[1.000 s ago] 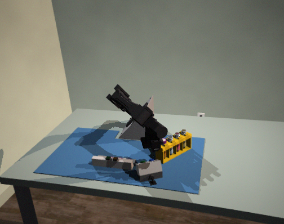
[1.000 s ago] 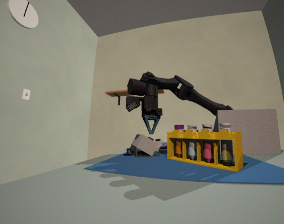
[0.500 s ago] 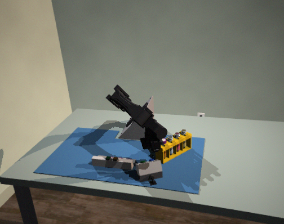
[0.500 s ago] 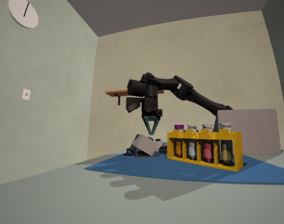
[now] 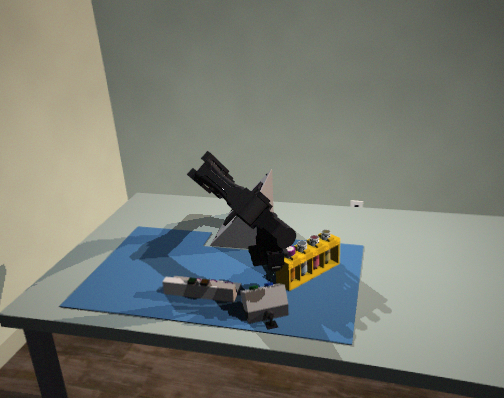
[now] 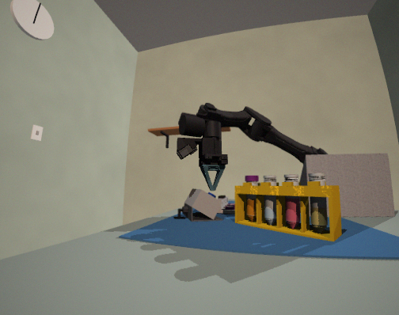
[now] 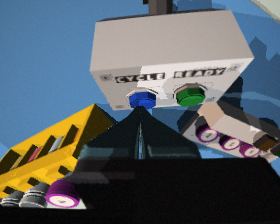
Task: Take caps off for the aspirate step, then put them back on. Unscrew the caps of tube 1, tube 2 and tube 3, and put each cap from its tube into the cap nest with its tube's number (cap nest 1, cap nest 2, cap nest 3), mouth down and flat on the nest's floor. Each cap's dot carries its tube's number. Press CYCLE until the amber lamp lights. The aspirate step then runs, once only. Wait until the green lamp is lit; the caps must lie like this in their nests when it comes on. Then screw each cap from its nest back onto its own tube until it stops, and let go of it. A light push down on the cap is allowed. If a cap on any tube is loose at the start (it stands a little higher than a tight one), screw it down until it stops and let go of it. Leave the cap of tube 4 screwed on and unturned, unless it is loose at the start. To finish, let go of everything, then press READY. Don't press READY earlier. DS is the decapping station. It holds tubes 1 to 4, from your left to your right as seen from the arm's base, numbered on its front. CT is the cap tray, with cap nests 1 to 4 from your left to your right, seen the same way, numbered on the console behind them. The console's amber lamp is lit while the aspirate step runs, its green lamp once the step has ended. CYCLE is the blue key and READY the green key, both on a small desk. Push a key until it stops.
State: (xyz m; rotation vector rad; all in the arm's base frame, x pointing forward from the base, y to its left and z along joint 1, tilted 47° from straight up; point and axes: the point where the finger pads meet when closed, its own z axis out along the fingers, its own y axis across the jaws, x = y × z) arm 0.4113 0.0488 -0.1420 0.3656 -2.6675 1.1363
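Note:
My gripper [image 6: 212,187] is shut and empty. It points straight down, its tip [image 7: 140,110] a little above the blue CYCLE key [image 7: 141,99] on the small grey desk [image 5: 264,301]. The green READY key [image 7: 190,95] sits right beside the blue key. The cap tray [image 5: 199,288] lies next to the desk, with purple caps in three nests [image 7: 208,134] [image 7: 231,144] [image 7: 250,150]. The yellow decapping station [image 6: 287,210] holds its tubes. One end tube wears a purple cap [image 6: 252,179]; the other three show grey tops [image 6: 291,178]. The console lamps [image 7: 272,145] look dark.
A grey slanted panel [image 5: 247,220] stands behind the arm's base. Everything rests on a blue mat [image 5: 137,280]. The station's near end [image 7: 51,150] is close to the left of my fingers, and the cap tray is close to their right.

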